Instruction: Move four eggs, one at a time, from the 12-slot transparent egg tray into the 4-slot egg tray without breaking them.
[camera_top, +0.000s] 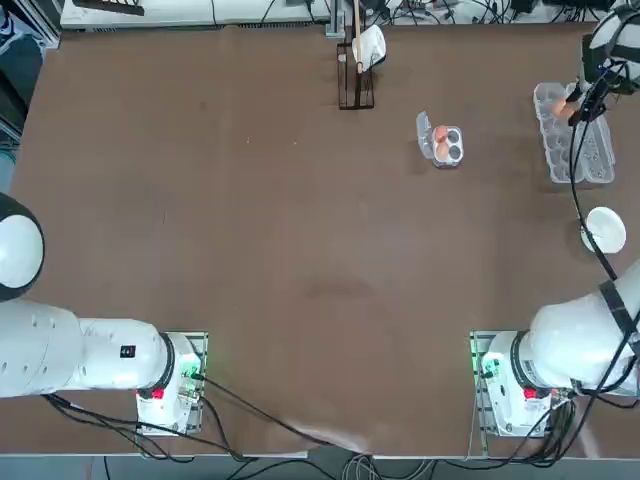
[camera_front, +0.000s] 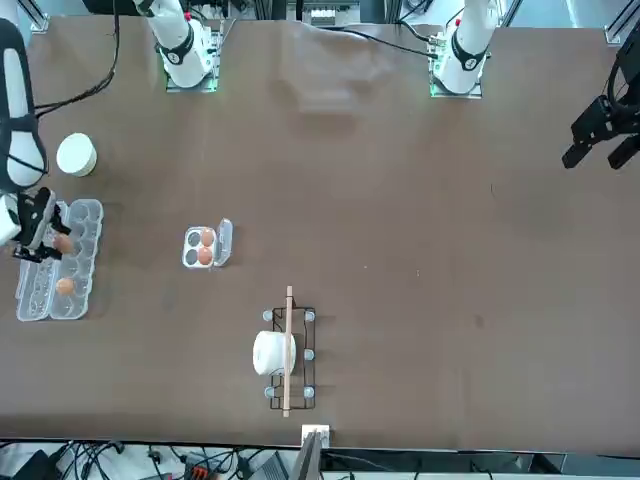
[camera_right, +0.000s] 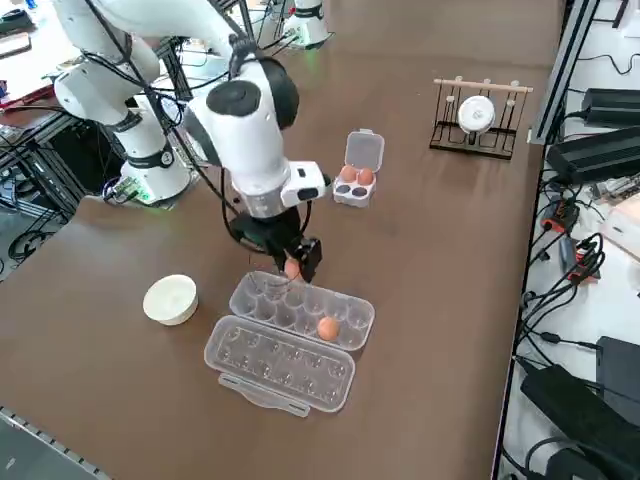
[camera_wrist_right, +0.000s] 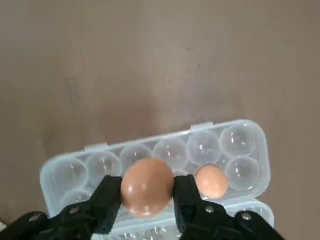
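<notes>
The egg (camera_wrist_right: 147, 186) I am carrying is clamped between the two black fingers (camera_wrist_right: 107, 202) of the right end effector (camera_right: 296, 263), held above the 12-slot transparent egg tray (camera_right: 303, 310), clear of its cups. One more egg (camera_right: 327, 328) sits in a cup of that carton, and two eggs (camera_top: 440, 139) already fill one side of the 4-slot egg tray (camera_top: 446, 145), which lies well apart from the carton toward the middle of the surface (camera_top: 300, 250). So I judge this is the third egg, lifted out and due to travel. To do it well I want to keep the squeeze just as it is, no tighter, since the shell will not forgive more pressure. I would keep the egg high enough to pass the carton wall and the small tray's raised lid flap, move slowly, then centre it over an empty cup and lower it until it seats before letting go. A white bowl (camera_right: 170, 299) stands just beside the carton, off my likely path. The right arm reaches out over the carton with its wrist bent so the end effector points down at the surface, fingers gripping the egg's sides.
</notes>
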